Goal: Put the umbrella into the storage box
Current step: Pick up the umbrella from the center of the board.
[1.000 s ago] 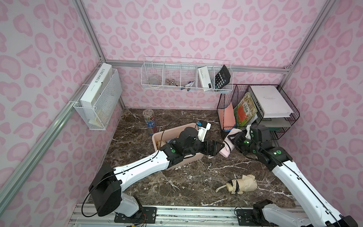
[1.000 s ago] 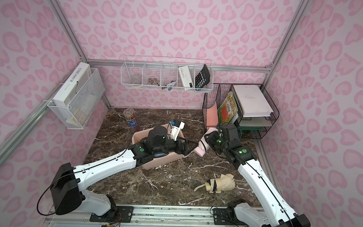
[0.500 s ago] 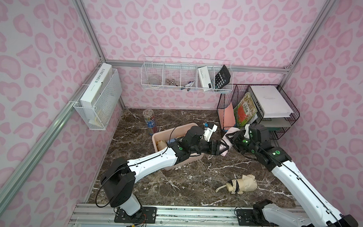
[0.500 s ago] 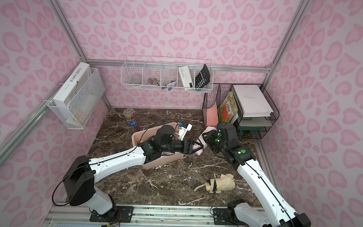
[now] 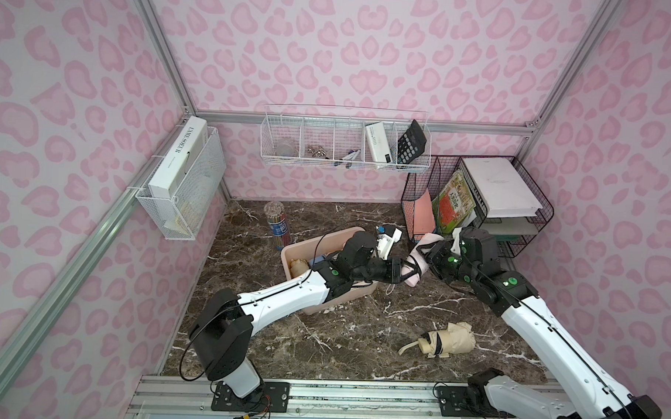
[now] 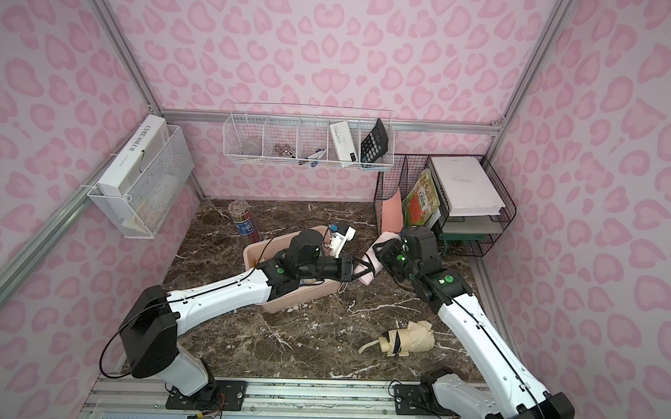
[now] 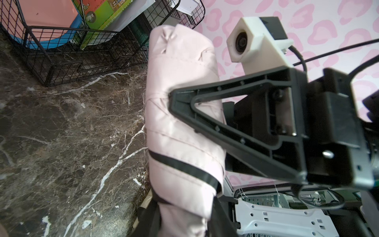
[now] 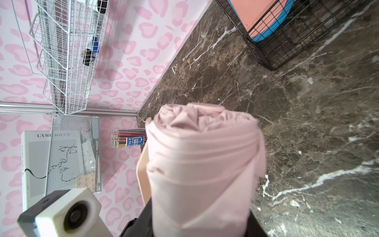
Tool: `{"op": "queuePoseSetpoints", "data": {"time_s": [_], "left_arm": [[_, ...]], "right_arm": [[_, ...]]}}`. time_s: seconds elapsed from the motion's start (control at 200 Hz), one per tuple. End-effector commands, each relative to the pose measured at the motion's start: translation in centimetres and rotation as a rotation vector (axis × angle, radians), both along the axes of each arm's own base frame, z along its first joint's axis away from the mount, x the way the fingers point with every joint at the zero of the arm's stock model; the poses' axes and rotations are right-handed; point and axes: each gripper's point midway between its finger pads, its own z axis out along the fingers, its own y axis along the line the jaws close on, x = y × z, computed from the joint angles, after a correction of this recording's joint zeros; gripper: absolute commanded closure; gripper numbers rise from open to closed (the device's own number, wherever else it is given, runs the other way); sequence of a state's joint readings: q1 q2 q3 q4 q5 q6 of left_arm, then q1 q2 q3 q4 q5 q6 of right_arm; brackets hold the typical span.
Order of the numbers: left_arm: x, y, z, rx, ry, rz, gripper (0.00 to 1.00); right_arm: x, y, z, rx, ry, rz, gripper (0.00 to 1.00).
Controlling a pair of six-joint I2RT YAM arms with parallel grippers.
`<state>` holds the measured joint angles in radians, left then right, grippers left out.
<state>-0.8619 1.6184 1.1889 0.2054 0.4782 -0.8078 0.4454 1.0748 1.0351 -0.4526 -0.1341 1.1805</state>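
Left gripper (image 5: pixel 409 273): we see its dark fingers (image 7: pixel 150 217) on either side of the low end of the pink umbrella (image 7: pixel 180 131), with cloth filling the gap between them. It is pinching the roll.

Right gripper (image 5: pixel 425 256): clamped on the other end of the same roll. In the left wrist view one of its black triangular fingers (image 7: pixel 178 105) presses a dent into the fabric. A black strap (image 7: pixel 184 168) wraps the roll.

Position: the pink umbrella hangs tilted between the two grippers. It is outside the storage box (image 5: pixel 288 256), just past the box end that faces the black wire rack (image 5: pixel 423 190). Its low end is clear of the table. A beige thing (image 5: pixel 296 266) lies inside the box. A beige umbrella (image 5: pixel 446 339) lies on the tabletop, well apart from the box.

Writing:
- White book (image 5: pixel 176 157) in the side wire basket (image 5: pixel 196 198): spine reads "L'AME SOEUR".
- Pencil tube (image 8: pixel 129 140): blue label reads "HB" and "50".
- White carton (image 5: pixel 378 144) beside a black calculator (image 5: pixel 413 144) in the wall basket (image 5: pixel 289 163): print too small to read.
- Green-and-red book (image 5: pixel 454 201) in the rack: title not legible.

Surface: dark brown marble tabletop (image 5: pixel 341 333) with white veins.

Room: three walls in a pink leopard-spot pattern, with aluminium rails at the corners.
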Motion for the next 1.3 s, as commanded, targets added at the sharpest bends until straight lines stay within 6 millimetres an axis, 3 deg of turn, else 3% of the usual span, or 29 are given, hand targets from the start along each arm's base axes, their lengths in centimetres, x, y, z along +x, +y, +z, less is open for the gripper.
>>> {"op": "queuePoseSetpoints", "data": {"time_s": [0.0,0.115,0.235,0.33,0.465,0.6,0.755,1.045,1.165,1.295], "left_arm": [[-0.4,-0.6,1.4,-0.041,-0.041,-0.044,0.76],[-0.4,-0.7,1.6,-0.044,-0.045,-0.046,0.87],[-0.5,-0.7,1.5,-0.036,-0.044,-0.054,0.97],[-0.6,-0.4,1.4,-0.018,-0.053,-0.053,1.0],[-0.8,0.4,1.4,0.016,-0.074,-0.055,1.0],[-0.9,1.8,1.1,0.067,-0.084,-0.061,1.0],[-2.4,3.4,0.7,0.124,-0.087,-0.123,1.0],[-4.8,6.0,0.6,0.195,-0.106,-0.204,1.0],[-5.0,6.8,0.5,0.214,-0.097,-0.203,1.0],[-5.3,7.3,0.3,0.223,-0.085,-0.214,1.0]], "right_arm": [[0.4,0.6,1.3,0.029,-0.044,0.014,0.63],[0.5,0.7,1.4,0.022,-0.056,0.02,0.55],[0.8,0.1,1.6,-0.03,-0.097,0.023,0.34],[1.0,-0.8,1.9,-0.093,-0.139,0.036,0.24],[1.3,-2.4,2.7,-0.225,-0.249,0.076,0.18],[1.3,-4.1,4.8,-0.395,-0.386,0.115,0.14],[0.9,-3.2,7.2,-0.574,-0.559,0.302,0.12],[-2.8,-0.1,7.0,-0.823,-0.786,0.757,0.16],[-5.8,1.3,6.2,-0.951,-0.915,0.973,0.16],[-9.1,2.4,4.1,-1.051,-1.035,1.187,0.13]]}}
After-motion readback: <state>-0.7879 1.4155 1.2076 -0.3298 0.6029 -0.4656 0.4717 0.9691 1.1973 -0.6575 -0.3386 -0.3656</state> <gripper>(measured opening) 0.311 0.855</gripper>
